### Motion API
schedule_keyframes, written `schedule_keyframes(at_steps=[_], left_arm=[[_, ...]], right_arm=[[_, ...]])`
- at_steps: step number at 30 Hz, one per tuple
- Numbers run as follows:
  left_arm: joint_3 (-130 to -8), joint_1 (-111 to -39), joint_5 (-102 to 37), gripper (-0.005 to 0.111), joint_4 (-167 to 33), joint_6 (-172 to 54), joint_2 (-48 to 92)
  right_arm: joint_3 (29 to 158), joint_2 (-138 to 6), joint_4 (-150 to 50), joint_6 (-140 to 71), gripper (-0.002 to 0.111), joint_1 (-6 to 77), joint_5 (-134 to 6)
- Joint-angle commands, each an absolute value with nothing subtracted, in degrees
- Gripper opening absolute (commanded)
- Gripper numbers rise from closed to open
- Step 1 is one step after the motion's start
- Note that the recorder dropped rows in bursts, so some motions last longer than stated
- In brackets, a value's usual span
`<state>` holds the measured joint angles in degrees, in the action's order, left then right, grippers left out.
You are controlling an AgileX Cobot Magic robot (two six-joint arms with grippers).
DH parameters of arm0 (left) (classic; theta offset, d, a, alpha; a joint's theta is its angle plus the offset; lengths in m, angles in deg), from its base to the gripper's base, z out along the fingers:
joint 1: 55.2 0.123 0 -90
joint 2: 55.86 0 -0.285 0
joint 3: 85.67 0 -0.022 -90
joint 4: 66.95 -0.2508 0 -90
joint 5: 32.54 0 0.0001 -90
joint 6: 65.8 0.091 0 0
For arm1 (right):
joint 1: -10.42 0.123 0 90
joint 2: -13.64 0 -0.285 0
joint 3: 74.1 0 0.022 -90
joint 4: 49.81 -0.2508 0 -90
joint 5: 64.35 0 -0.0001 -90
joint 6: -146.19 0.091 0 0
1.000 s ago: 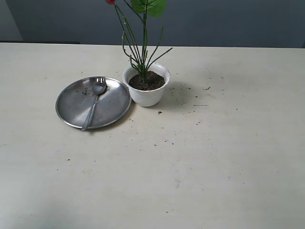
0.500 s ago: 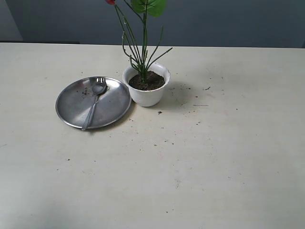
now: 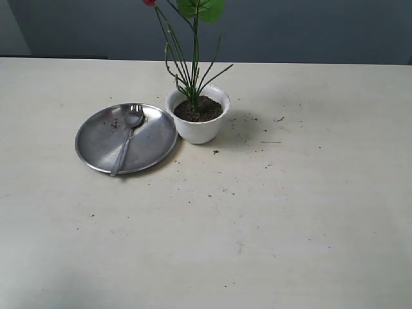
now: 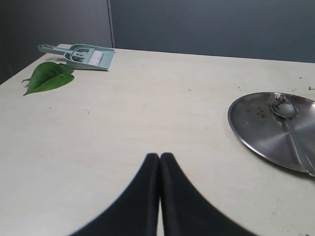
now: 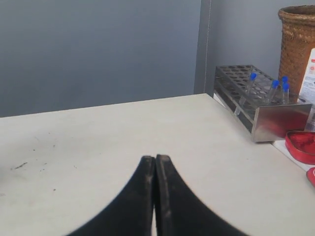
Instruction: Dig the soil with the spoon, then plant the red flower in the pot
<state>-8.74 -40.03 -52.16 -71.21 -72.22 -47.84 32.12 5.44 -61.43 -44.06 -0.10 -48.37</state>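
Note:
The white pot [image 3: 198, 127] stands on the table and holds dark soil [image 3: 199, 109]. Thin green stems [image 3: 187, 64] rise upright out of that soil, with a broad green leaf [image 3: 203, 8] and a bit of the red flower [image 3: 149, 2] cut off by the top edge. The spoon [image 3: 127, 135] lies on the round steel plate [image 3: 96, 138] left of the pot; it also shows as spoon [image 4: 290, 125] in the left wrist view. My left gripper [image 4: 159, 156] is shut and empty over bare table. My right gripper [image 5: 155, 158] is shut and empty too. Neither gripper shows in the exterior view.
Soil crumbs [image 3: 264, 143] are scattered right of the pot. A loose green leaf [image 4: 47, 77] and a small dustpan with brush [image 4: 81, 55] lie at the table's far left. A test-tube rack [image 5: 258, 101], a wicker basket [image 5: 296, 32] and a red tin [image 5: 301, 146] sit off the right side.

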Motion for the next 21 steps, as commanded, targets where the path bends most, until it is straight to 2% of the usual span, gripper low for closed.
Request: schedule_keyframes(at_steps=[1,10,21], left_arm=[[-8.45,-40.45,-51.78,0.000,-70.68,-72.25,-48.07],[-8.45,-40.45,-51.78,0.000,-70.68,-72.25,-48.07],[-8.45,-40.45,-51.78,0.000,-70.68,-72.25,-48.07]], right_arm=[[30.41,5.86,-59.36,-44.43,-0.001,-0.15,-47.70],[28.68,5.86,-56.92,-44.32,-0.001,3.56,-46.91],[28.68,5.86,-56.90,-44.21,-0.001,3.69,-46.50]])
